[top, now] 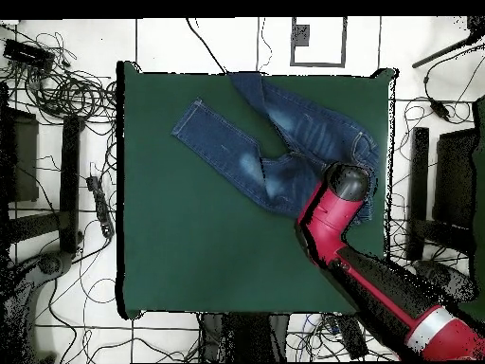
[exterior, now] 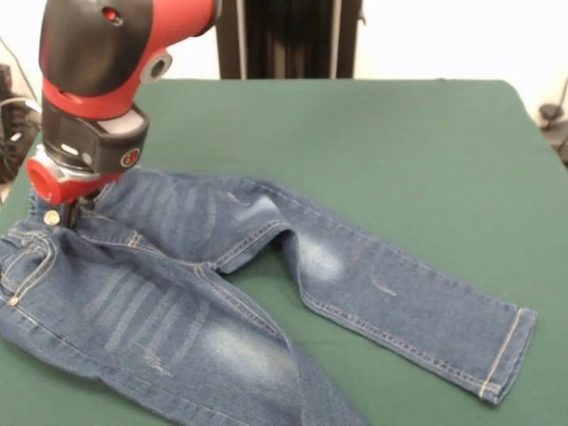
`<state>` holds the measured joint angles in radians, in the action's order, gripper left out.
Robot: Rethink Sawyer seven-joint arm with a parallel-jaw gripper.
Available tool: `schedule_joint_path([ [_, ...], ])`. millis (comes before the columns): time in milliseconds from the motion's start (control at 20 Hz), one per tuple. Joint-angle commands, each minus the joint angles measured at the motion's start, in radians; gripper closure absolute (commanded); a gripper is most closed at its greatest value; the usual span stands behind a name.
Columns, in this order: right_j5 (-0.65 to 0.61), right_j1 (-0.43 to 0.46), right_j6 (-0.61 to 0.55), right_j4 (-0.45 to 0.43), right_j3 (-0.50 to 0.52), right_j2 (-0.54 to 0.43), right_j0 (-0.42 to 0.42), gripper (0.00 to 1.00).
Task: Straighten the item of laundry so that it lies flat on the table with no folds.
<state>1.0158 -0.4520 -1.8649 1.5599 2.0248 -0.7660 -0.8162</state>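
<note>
The blue denim jeans [exterior: 222,293] lie on the dark green table [exterior: 399,151], waistband at the left with a brass button [exterior: 51,216]. One leg runs right to its hemmed cuff [exterior: 508,355]; the other runs off the bottom of the picture. The fabric bunches in a fold at the crotch. My gripper [exterior: 76,209] is down on the waistband beside the button, mostly hidden under the red and black wrist. In the overhead view the jeans [top: 284,142] lie at the table's [top: 189,246] top right, and the arm's head [top: 346,185] covers the gripper.
The jeans' waist lies close to the table's edge [top: 390,142]. Cables and black stands [top: 71,171] lie on the floor around the table. A black stand [exterior: 288,35] stands at the far side.
</note>
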Motion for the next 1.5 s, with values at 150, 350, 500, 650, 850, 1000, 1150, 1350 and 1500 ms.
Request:
schedule_joint_path([
  [150, -0.022, -0.065, 0.27, 0.141, 0.012, 0.095, 0.009, 1.0],
  [350, -0.017, -0.061, 0.299, 0.158, -0.008, 0.093, 0.016, 1.0],
  [500, -0.002, -0.074, 0.304, 0.175, -0.008, 0.088, 0.033, 1.0],
  [650, 0.014, -0.059, 0.299, 0.182, -0.027, 0.082, 0.053, 1.0],
  [850, 0.033, -0.009, 0.299, 0.165, -0.078, 0.086, 0.079, 1.0],
  [1000, 0.024, 0.022, 0.265, 0.138, -0.099, 0.103, 0.097, 1.0],
  [1150, 0.024, 0.021, 0.27, 0.146, -0.106, 0.108, 0.11, 1.0],
  [1350, 0.024, 0.01, 0.275, 0.161, -0.107, 0.115, 0.122, 1.0],
  [1500, 0.011, 0.014, 0.279, 0.151, -0.113, 0.12, 0.123, 1.0],
])
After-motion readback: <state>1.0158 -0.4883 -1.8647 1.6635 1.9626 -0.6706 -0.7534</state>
